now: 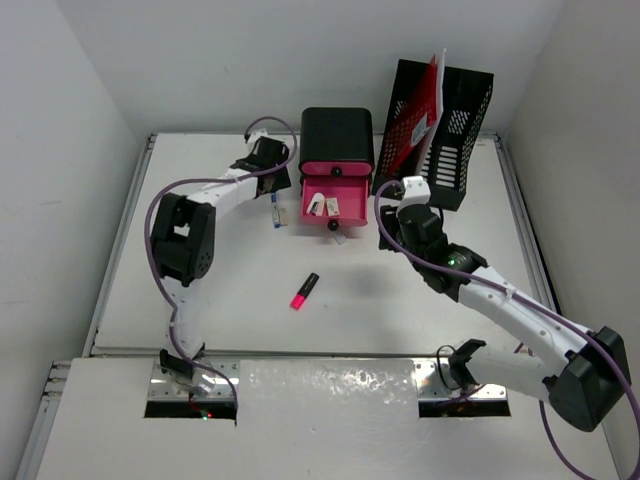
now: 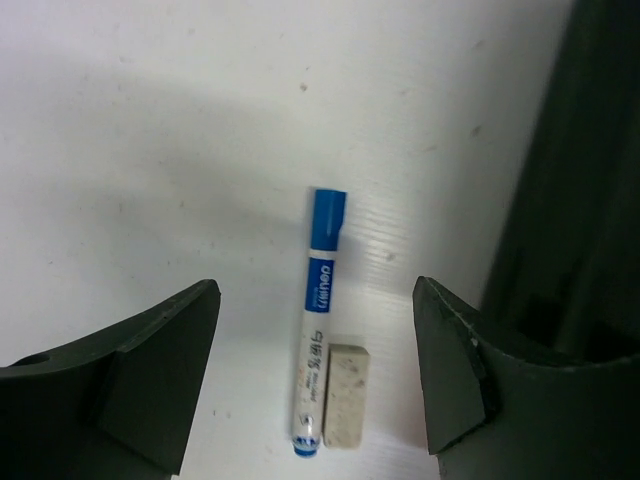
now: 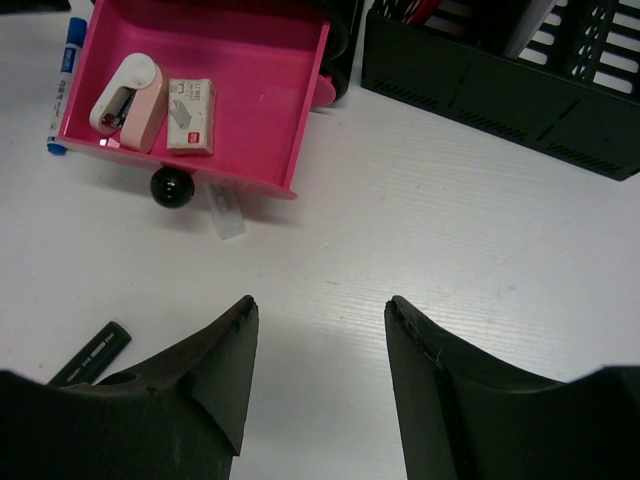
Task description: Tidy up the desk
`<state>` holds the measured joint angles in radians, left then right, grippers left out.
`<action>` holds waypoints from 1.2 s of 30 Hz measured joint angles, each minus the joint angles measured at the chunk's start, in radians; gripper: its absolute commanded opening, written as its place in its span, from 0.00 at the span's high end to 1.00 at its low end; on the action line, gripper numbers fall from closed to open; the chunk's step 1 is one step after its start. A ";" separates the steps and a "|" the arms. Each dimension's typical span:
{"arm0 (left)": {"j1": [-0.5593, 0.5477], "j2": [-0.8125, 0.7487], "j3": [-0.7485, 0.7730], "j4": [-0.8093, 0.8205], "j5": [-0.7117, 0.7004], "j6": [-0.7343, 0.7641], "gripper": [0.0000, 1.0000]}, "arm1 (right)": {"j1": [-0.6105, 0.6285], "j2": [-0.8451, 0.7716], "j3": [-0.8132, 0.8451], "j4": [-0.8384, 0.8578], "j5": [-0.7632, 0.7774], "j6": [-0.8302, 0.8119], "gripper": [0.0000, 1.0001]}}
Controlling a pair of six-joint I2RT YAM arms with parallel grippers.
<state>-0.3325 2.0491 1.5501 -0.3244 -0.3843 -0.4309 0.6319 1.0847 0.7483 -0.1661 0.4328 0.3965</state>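
My left pincer (image 2: 315, 295) hangs released, jaws spread wide, gripping nothing. Directly beneath it a blue marker (image 2: 318, 350) lies on the white surface (image 2: 150, 150), with a pale eraser (image 2: 345, 395) just beside it on the right. My right pincer (image 3: 318, 305) is likewise released and empty above the surface. Ahead to its left, a pink drawer (image 3: 260, 90) stands open, holding a stapler (image 3: 130, 95) and a small box (image 3: 190, 102).

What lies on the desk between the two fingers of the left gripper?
A blue-capped marker and a small eraser, side by side on the desk under the open left gripper; the left wrist view shows them.
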 measured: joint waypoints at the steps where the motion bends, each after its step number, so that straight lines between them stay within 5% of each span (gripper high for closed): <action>1: 0.000 0.019 0.008 -0.008 -0.008 -0.002 0.32 | 0.000 0.000 0.002 0.000 0.000 0.000 0.48; 6: 0.001 0.087 0.029 -0.024 -0.018 -0.016 0.34 | 0.000 0.000 0.004 -0.001 0.001 0.000 0.48; 13: 0.001 0.145 0.079 -0.033 -0.014 -0.032 0.62 | 0.000 0.000 0.004 -0.003 0.003 -0.001 0.48; 20: 0.006 0.194 0.114 -0.082 -0.023 -0.043 0.63 | 0.000 0.000 0.004 -0.002 0.006 0.000 0.48; 23: 0.011 0.194 0.116 -0.090 -0.026 -0.042 0.85 | 0.000 0.003 0.004 0.000 0.006 0.000 0.48; 24: 0.013 0.194 0.119 -0.095 -0.026 -0.037 1.00 | 0.000 0.005 0.004 -0.001 0.006 0.000 0.48; 36: 0.049 0.195 0.144 -0.177 -0.033 0.066 1.00 | 0.000 0.013 0.004 0.001 0.005 0.001 0.48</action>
<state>-0.2832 2.2440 1.6943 -0.5014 -0.4175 -0.3653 0.6319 1.0981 0.7525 -0.1654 0.4377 0.3973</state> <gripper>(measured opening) 0.029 0.522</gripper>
